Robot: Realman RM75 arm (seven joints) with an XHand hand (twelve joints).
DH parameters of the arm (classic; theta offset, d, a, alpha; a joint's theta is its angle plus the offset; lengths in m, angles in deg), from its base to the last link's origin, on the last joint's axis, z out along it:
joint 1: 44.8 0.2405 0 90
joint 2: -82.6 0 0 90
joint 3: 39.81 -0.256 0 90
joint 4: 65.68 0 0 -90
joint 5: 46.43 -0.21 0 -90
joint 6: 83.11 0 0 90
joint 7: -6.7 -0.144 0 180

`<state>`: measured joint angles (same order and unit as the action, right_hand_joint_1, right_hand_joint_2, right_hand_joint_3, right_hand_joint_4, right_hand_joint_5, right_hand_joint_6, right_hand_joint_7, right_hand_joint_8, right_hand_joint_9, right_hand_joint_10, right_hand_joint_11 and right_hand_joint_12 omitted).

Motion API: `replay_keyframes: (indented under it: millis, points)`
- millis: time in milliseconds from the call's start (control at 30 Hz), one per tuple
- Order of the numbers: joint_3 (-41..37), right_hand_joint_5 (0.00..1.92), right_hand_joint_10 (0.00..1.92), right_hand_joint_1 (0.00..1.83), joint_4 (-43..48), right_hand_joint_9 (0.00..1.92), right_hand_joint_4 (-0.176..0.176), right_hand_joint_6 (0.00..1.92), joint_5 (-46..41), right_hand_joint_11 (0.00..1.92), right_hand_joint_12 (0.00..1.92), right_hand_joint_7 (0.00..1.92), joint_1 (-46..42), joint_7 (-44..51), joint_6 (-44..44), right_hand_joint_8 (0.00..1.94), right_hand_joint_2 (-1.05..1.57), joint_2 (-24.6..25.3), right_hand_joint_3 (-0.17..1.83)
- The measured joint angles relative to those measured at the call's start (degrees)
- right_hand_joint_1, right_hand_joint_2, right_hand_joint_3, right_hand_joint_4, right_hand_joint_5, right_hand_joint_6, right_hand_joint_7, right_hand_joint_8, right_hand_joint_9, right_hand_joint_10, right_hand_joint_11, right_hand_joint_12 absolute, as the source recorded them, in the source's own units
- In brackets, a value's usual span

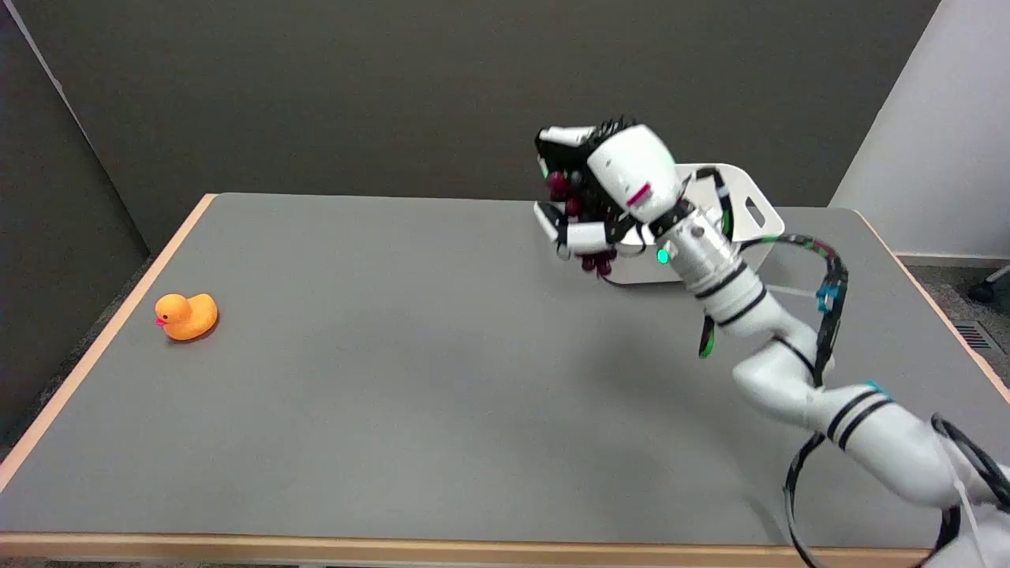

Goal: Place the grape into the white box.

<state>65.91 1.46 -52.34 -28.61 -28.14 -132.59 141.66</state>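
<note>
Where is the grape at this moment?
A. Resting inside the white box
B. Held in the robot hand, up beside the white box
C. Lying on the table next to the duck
B: dark red grape shows between the fingers of the raised robot hand, in front of the white box.

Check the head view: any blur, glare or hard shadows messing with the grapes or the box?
Head view: light is soft and even, with only faint shadows under the rubber duck and the arm. No glare on the table. The right hand looks slightly soft; the grapes in its fingers are dark and partly hidden. The arm covers much of the white box.
</note>
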Motion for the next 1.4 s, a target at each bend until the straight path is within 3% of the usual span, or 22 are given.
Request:
replay_keyframes:
  millis: [233, 367, 500, 567, 633, 767, 833, 900, 933, 1000, 1067, 1133, 1200, 1267, 1400]
  points:
    - [-0.2, 0.7, 1.92, 0.96, -4.2, 1.3, -0.002, 1.92, 0.3, 1.24, 1.92, 0.92, 6.6, -0.7, 3.9, 1.94, 0.65, -1.2, 0.91]
    - [0.7, 0.7, 1.92, 0.93, -9.8, 1.3, -0.003, 1.92, 0.4, 1.19, 1.92, 0.91, 11.5, -1.2, 6.7, 1.94, 0.72, -1.6, 0.78]
    - [1.8, 0.69, 1.92, 0.93, -17.0, 1.3, -0.004, 1.92, 0.5, 1.19, 1.92, 0.91, 16.6, -1.5, 9.3, 1.94, 0.73, -1.5, 0.78]
    - [2.3, 0.68, 1.92, 0.95, -20.6, 1.3, -0.003, 1.92, 0.5, 1.23, 1.92, 0.9, 18.9, -1.5, 10.4, 1.94, 0.68, -1.3, 0.93]
    - [2.7, 0.68, 1.92, 0.86, -24.4, 1.33, 0.034, 1.92, 0.5, 1.22, 1.92, 0.89, 21.3, -1.5, 11.8, 1.94, 0.86, -1.1, 1.1]
    - [3.3, 0.66, 1.92, 0.86, -31.9, 1.27, 0.022, 1.92, 0.5, 1.15, 1.92, 0.82, 25.7, -0.8, 14.3, 1.94, 0.9, -0.6, 1.04]
    - [3.4, 0.68, 1.92, 0.91, -34.9, 0.95, -0.016, 1.81, 0.5, 0.71, 1.92, 0.59, 27.2, -0.4, 15.3, 1.94, 0.9, -0.4, 0.95]
    - [3.4, 0.7, 1.92, 0.95, -37.2, 0.82, -0.04, 1.72, 0.4, 0.5, 1.92, 0.49, 28.2, 0.0, 16.1, 1.94, 0.91, -0.3, 0.87]
    - [3.3, 0.65, 1.82, 0.89, -38.7, 0.76, -0.051, 1.59, 0.1, 0.42, 1.92, 0.48, 28.7, 0.3, 16.6, 1.81, 0.9, -0.2, 0.85]
    - [3.3, 0.39, 1.32, 0.57, -40.5, 0.56, -0.076, 1.02, -0.7, 0.21, 1.89, 0.49, 29.4, 0.7, 17.2, 1.15, 0.83, -0.2, 0.87]
    - [3.2, 0.33, 1.11, 0.51, -42.0, 0.42, -0.039, 0.86, -2.2, 0.26, 1.6, 0.45, 29.7, 1.0, 17.7, 0.85, 0.81, -0.1, 0.87]
    - [3.1, 0.24, 0.77, 0.39, -42.9, 0.21, -0.003, 0.52, -4.3, 0.04, 1.13, 0.29, 29.8, 1.3, 17.9, 0.48, 0.72, -0.1, 0.98]
    - [3.0, 0.17, 0.6, 0.42, -43.2, 0.03, 0.02, 0.46, -6.9, 0.0, 0.93, 0.12, 29.7, 1.4, 17.9, 0.32, 0.66, -0.2, 0.99]
    - [3.0, 0.07, 0.1, 0.47, -43.0, 0.0, 0.024, 0.38, -9.9, 0.0, 0.46, 0.0, 29.2, 1.5, 17.8, 0.09, 0.63, -0.3, 0.97]
    - [2.6, 0.06, 0.0, 0.44, -40.8, 0.0, 0.033, 0.3, -16.7, 0.0, 0.23, 0.0, 27.5, 1.3, 17.1, 0.0, 0.61, -0.8, 0.92]
